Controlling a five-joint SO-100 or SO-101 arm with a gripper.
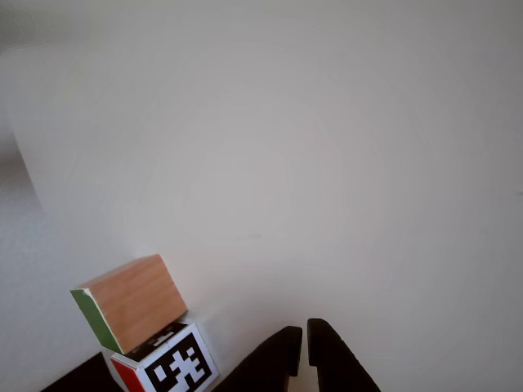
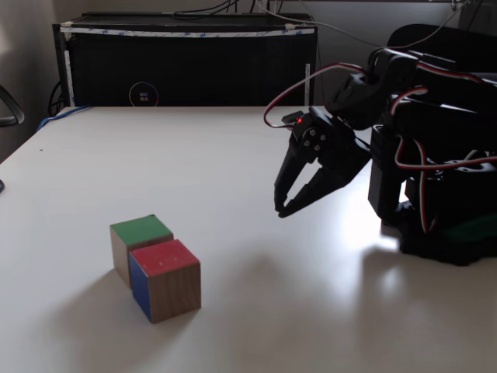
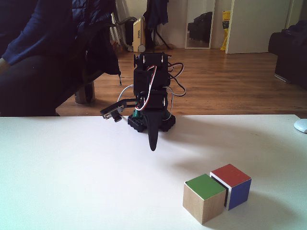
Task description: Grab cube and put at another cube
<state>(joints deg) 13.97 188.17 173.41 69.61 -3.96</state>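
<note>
The cube [image 2: 140, 233], with wood sides and a green top, rests on the white table touching another cube [image 2: 165, 260], which has a red top and a blue side. They also stand side by side in another fixed view, the green-topped cube [image 3: 205, 187] left of the red-topped one [image 3: 231, 176]. In the other view the wood-and-green cube [image 1: 135, 300] lies against the marker-faced cube [image 1: 176, 366]. My gripper [image 2: 281, 208] hangs above the table well away from both, shut and empty. Its fingers [image 1: 282, 353] enter from the bottom edge. From the front the gripper [image 3: 153, 146] points down.
The arm's black base [image 2: 443, 225] stands at the table's right side. A black cabinet [image 2: 186, 62] runs along the far edge. A person in dark clothes [image 3: 38, 48] sits behind the table, and a white object [image 3: 301, 125] lies at its right edge.
</note>
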